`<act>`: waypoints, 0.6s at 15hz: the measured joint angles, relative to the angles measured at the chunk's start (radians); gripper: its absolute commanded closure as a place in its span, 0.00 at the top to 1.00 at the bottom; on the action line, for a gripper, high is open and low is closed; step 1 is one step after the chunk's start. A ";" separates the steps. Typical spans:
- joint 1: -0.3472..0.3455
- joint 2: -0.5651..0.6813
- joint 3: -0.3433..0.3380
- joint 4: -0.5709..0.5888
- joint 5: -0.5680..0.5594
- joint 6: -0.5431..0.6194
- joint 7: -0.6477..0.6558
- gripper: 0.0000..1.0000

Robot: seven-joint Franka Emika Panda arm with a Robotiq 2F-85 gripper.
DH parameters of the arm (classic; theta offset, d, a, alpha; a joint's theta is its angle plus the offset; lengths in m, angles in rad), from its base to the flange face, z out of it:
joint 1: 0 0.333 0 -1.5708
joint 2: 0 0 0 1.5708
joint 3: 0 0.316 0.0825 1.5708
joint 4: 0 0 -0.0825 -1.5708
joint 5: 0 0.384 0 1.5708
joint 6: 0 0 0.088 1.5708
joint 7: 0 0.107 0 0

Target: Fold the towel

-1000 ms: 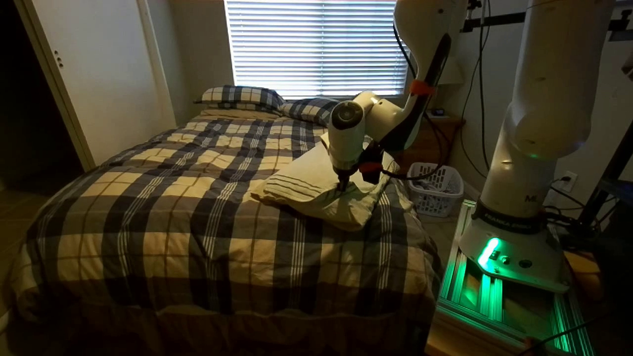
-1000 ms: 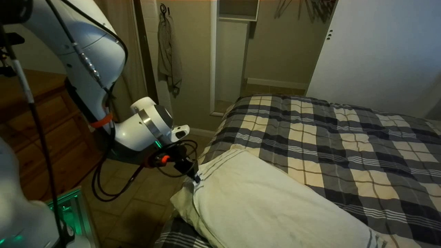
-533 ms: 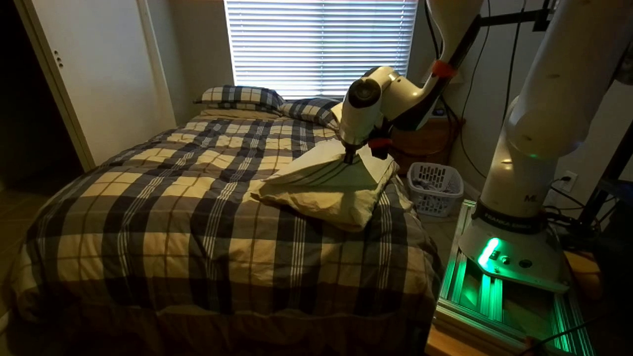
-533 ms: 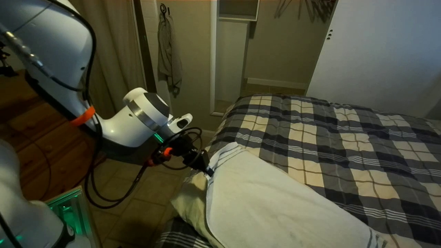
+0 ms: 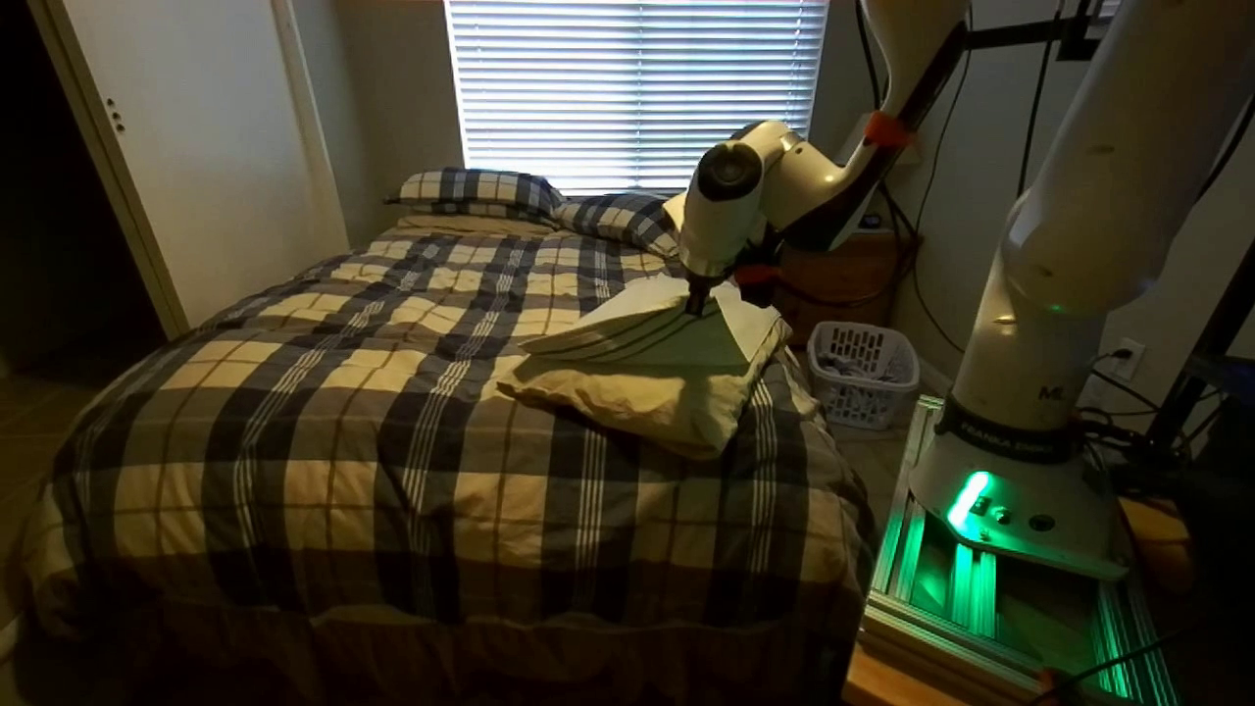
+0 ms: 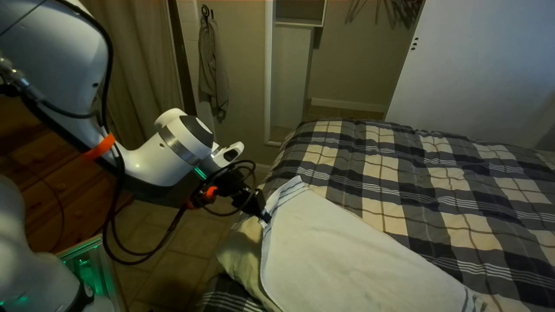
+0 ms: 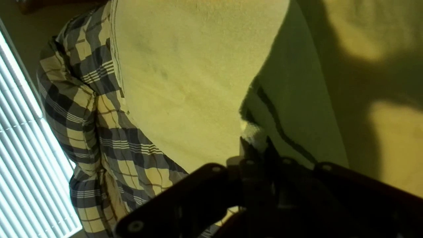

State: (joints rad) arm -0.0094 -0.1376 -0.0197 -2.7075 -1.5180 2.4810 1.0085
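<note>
In an exterior view, you can read FRANKA EMIKA on the dark band around the base of your arm, and the letters ML a little above it. A green light glows low on the base. Your worktop is a bed with a softly creased plaid bedspread in navy, grey and cream, and matching pillows at its far end. The cream towel lies on it near the side where your arm stands; a flap with thin dark stripes slopes up to your pincer. A white plastic basket with slotted walls stands beside the bed.

In an exterior view, a black cable loops below your wrist joint, and an orange band wraps the link. The towel shows you a broad, pale, smooth face, striped near its upper end. A yellower, rumpled layer lies beneath; you cannot tell whether it belongs to the same cloth.

In the wrist view, your pincer's tips are pinched together on a small white tuft of the towel's edge. The fabric has a fine nap with faint grey smudges, and the shaded flap carries a wavy dark stripe. Slatted blinds shine at the left.
</note>
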 measured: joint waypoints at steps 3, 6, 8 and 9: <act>-0.002 0.000 -0.003 0.002 0.000 -0.003 0.002 0.02; -0.026 0.000 -0.038 0.026 -0.005 -0.013 0.003 0.02; -0.050 0.000 -0.069 0.052 -0.032 -0.012 0.001 0.02; -0.063 0.001 -0.084 0.069 -0.058 -0.011 0.001 0.02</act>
State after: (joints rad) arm -0.0720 -0.1370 -0.1038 -2.6386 -1.5760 2.4701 1.0098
